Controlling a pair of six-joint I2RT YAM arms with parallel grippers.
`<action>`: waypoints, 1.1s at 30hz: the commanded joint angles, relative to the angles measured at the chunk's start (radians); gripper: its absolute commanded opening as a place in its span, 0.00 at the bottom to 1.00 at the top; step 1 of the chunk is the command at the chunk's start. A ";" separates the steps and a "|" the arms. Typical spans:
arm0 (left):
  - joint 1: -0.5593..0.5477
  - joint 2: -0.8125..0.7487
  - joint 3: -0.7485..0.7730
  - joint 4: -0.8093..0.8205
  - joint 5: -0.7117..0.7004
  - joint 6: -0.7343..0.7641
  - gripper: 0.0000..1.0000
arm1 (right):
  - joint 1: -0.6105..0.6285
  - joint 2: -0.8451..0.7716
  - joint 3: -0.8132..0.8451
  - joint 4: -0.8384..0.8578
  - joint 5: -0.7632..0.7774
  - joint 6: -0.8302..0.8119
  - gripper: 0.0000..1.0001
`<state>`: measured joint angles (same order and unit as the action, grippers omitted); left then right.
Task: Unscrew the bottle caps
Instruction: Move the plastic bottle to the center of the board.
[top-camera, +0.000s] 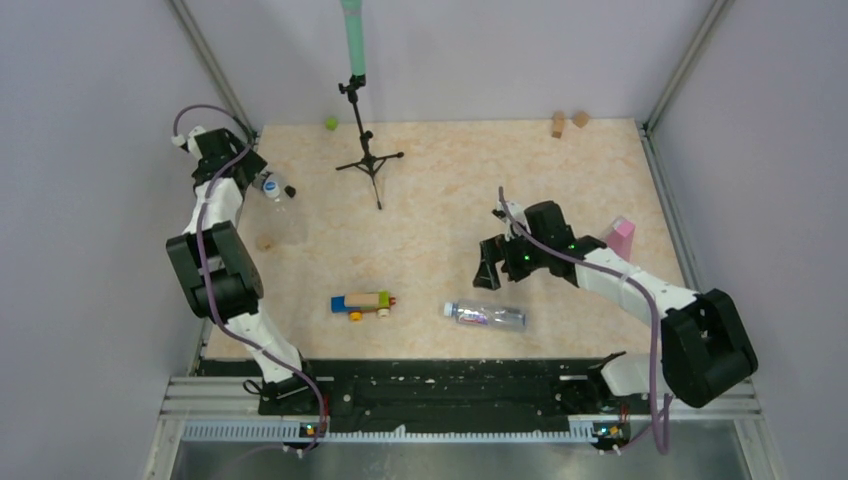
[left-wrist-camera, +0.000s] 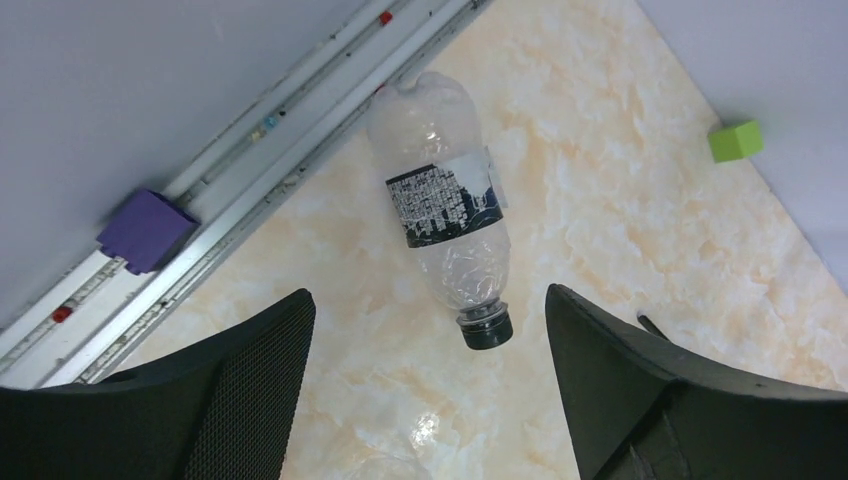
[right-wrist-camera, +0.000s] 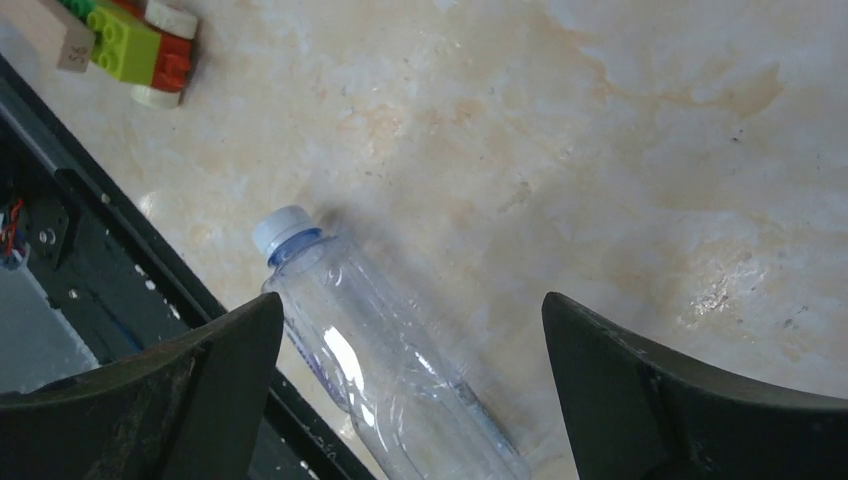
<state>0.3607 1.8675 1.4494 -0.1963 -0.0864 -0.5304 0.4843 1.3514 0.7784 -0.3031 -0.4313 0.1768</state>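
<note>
Bottle (left-wrist-camera: 445, 215) with black cap (left-wrist-camera: 487, 328) lies flat by the tabletop's left edge, far end. Its long axis points at left gripper (left-wrist-camera: 428, 325), cap end nearest; jaws wide apart, holding nothing. Second bottle (right-wrist-camera: 380, 350) lies along the near edge under right gripper (right-wrist-camera: 412, 300), which is fully spread and empty.

Robotics lab test cell indicated. Marble-patterned worktop (top-camera: 450, 200) boxed in by plain grey panels (top-camera: 90, 120) on aluminium framing (top-camera: 210, 60). Left arm (top-camera: 215, 270) and right arm (top-camera: 640, 285) bolted to slotted rail (top-camera: 450, 408) at near edge. Tripod stand (top-camera: 368, 160) set at rear. Toy blocks (top-camera: 363, 303) laid out as props.
</note>
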 joint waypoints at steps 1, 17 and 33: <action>0.007 -0.108 -0.030 -0.005 -0.094 0.044 0.87 | 0.052 -0.084 -0.031 0.113 -0.039 -0.141 0.98; 0.008 -0.533 -0.334 0.076 -0.099 0.054 0.92 | 0.152 -0.125 -0.137 0.171 -0.142 -0.544 0.92; 0.003 -0.803 -0.489 0.175 0.391 -0.019 0.91 | 0.251 0.065 -0.071 0.190 -0.023 -0.579 0.81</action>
<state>0.3653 1.1221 1.0042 -0.1284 0.0914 -0.4862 0.7197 1.3907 0.6472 -0.1642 -0.4984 -0.3893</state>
